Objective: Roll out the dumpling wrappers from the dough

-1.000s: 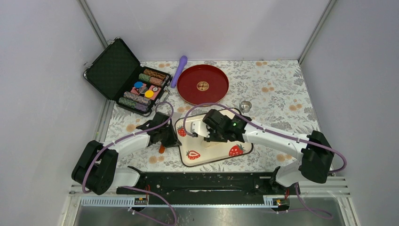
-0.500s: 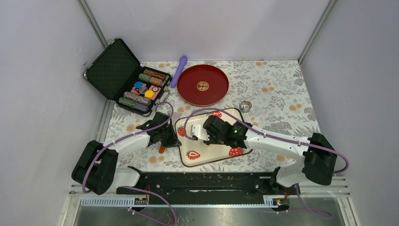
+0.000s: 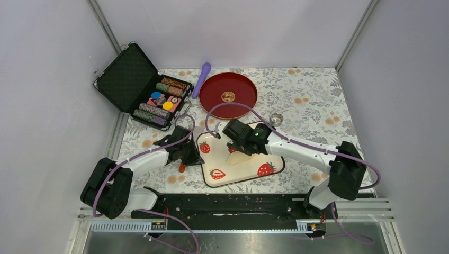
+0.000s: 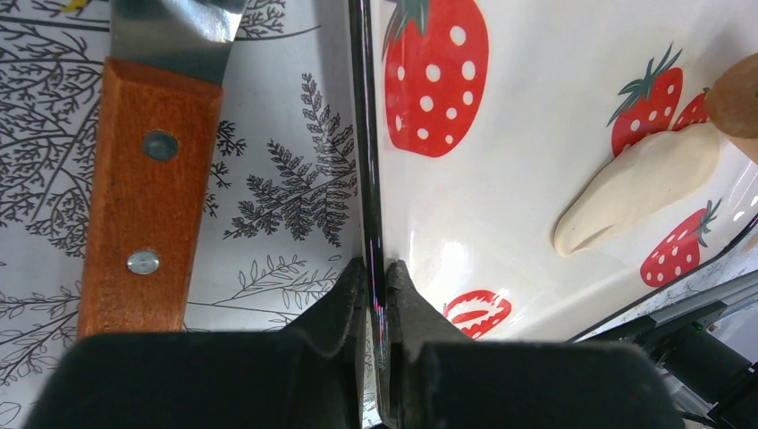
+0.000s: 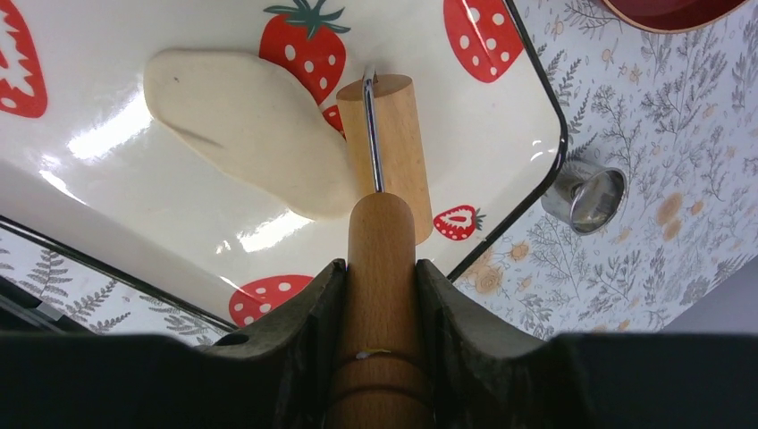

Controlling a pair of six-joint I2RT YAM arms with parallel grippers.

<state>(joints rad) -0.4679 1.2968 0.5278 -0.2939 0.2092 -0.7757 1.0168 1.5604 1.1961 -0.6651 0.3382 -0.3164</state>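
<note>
1. The dough (image 5: 255,125) lies on the strawberry tray (image 5: 487,134), flattened into an uneven oblong.
2. The right end effector (image 5: 380,268) clamps the wooden roller (image 5: 384,152), whose barrel touches the dough's edge.
3. The left end effector (image 4: 375,268) pinches the tray's rim.
4. No round wrappers are visible yet, so further rolling probably remains.

On floral-cloth counter (image 3: 317,106), mid-frame: white strawberry-printed tray (image 3: 239,173); on it, flattened cream dough (image 5: 250,130), wooden roller (image 5: 391,152) against one end. Upper right of tray: small metal ring cutter (image 3: 276,118).

A strawberry tray (image 3: 243,173) lies on the flowered tabletop (image 3: 317,106), a wood-handled knife (image 4: 147,179) just left of it; behind are a red plate (image 3: 228,95), a purple stick (image 3: 201,79) and an open black case (image 3: 126,76) (chips (image 3: 165,98) inside).
</note>
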